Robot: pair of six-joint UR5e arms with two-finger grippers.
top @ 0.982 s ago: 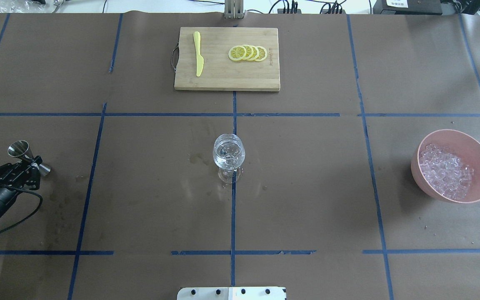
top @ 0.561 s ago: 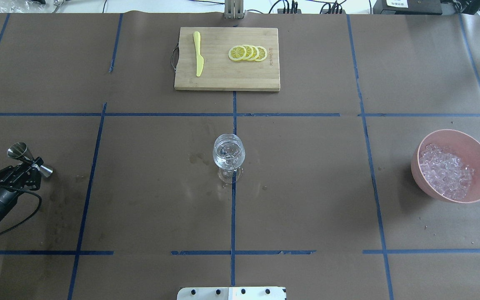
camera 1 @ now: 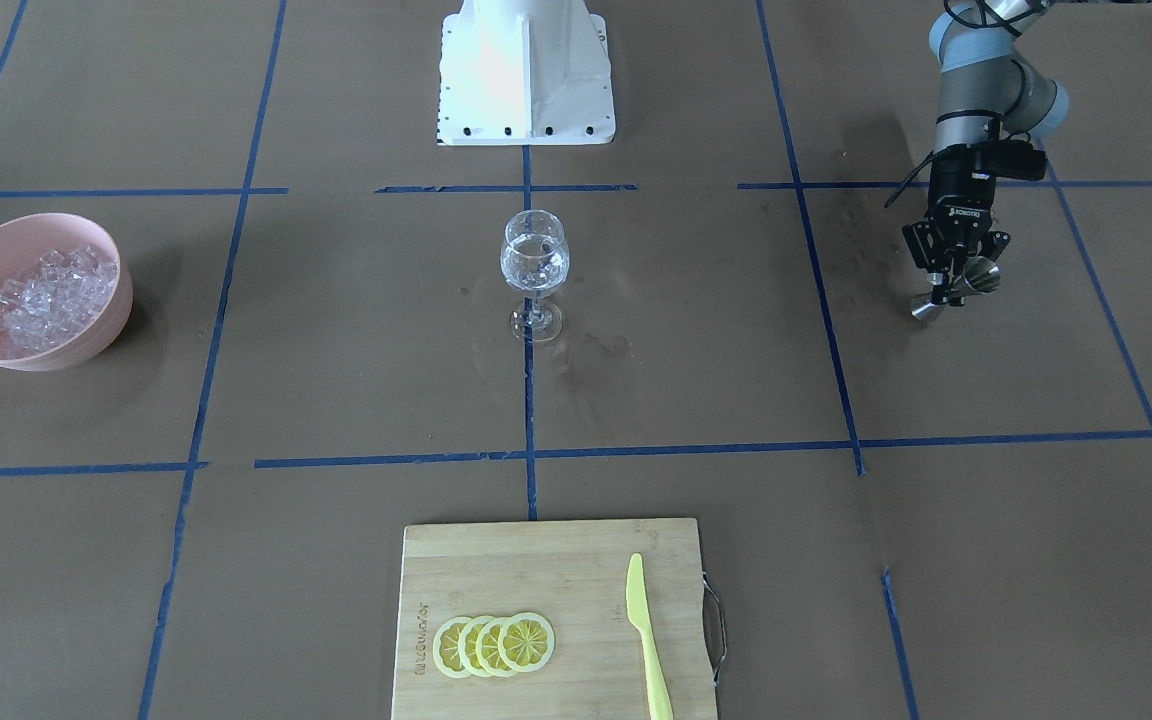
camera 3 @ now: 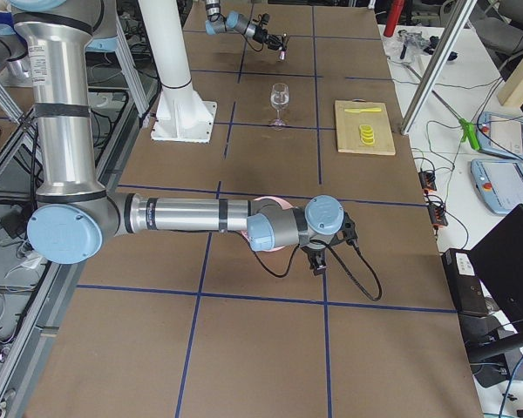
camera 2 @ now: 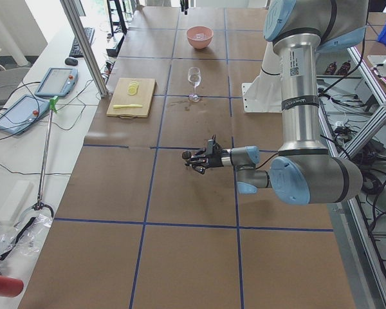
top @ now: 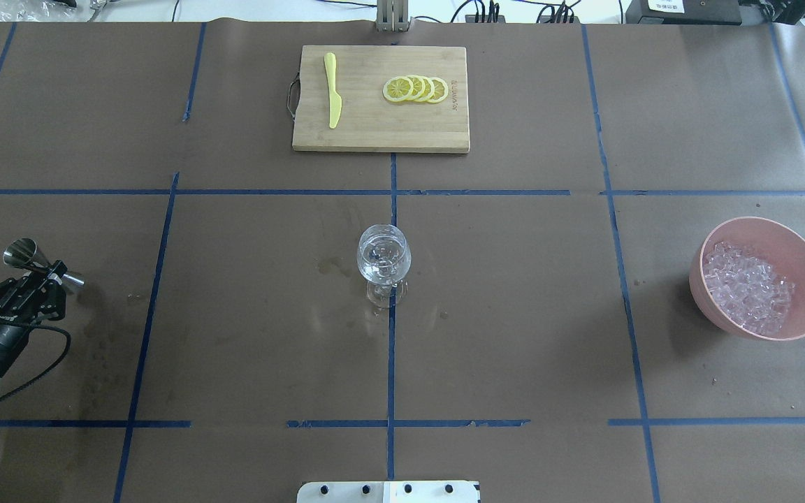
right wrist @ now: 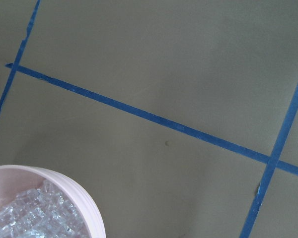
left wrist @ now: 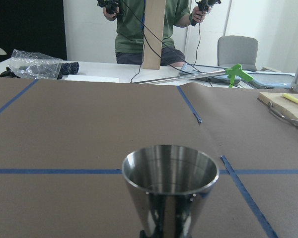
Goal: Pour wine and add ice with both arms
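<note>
From the front we've got the left gripper [camera 1: 954,290] pinched on the waist of the steel jigger [camera 1: 980,276], well apart from the wine glass [camera 1: 534,262], and the white lettering on the gripper is too small to read. Overhead, the ice [top: 748,288] sits heaped in the pink bowl [top: 766,225] far right, and the cutting board [top: 380,133] stamp is illegible. The right-side and left-side views show the right gripper [camera 3: 317,261], near the bowl, and we cannot tell how far it is open. The left wrist view looks into the jigger, no wine showing, so we'd call this the putting-down step: next, set it down on the table and let go.
</note>
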